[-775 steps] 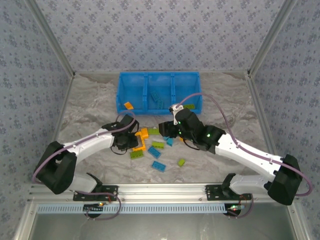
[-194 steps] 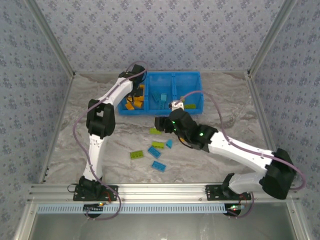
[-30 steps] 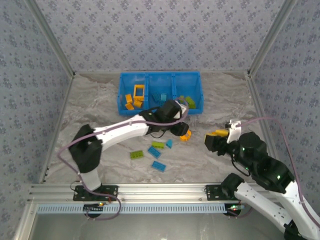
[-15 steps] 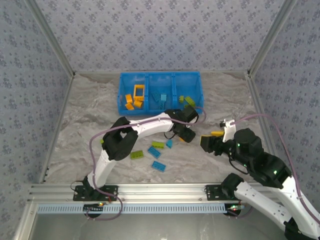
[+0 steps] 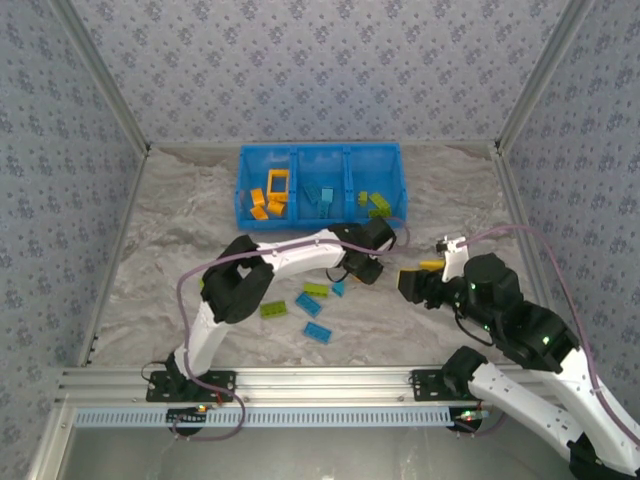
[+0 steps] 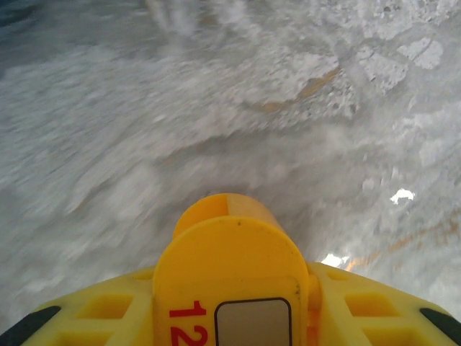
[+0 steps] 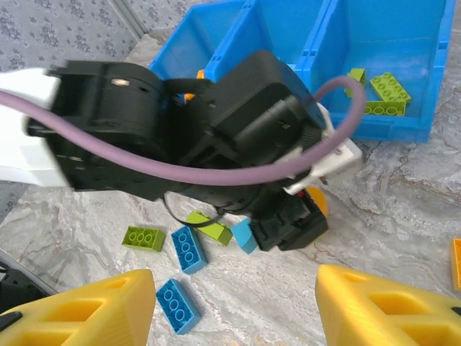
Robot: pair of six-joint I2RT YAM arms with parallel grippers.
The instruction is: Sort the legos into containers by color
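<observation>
Currently the right claw (image 7: pixel 234 277) stands wide open, with nothing between its two yellow fingers (image 7: pixel 79 306). In the overhead view the left claw (image 5: pixel 362 268) sits at its nine o'clock, near but apart, at the end of an arm stretched far across the surface (image 5: pixel 180 230). The left claw is a little under half open. Its own camera gives only a blurred look at marbled surface past the yellow piece between its fingers, and from the right wrist its black head hides the tips. A spot of orange (image 7: pixel 315 202) shows at the edge of that head; it is most likely that same piece.

Five loose bricks lie on the surface at about eight o'clock of the left claw. A small blue brick (image 5: pixel 338 288) is nearest, just beside a lime brick (image 5: pixel 316 290). Next is a blue brick (image 5: pixel 308 303), with a second lime brick (image 5: pixel 272 310) at its nine o'clock. Another blue brick (image 5: pixel 318 333) lies closest to the arm bases.

The long blue bin (image 5: pixel 265 220) lies at the surface's twelve o'clock. Its nine o'clock compartment holds orange bricks (image 5: pixel 262 203) and an orange frame (image 5: pixel 278 181). The middle one holds blue pieces (image 5: pixel 320 195) and the three o'clock one lime pieces (image 5: pixel 376 203).
</observation>
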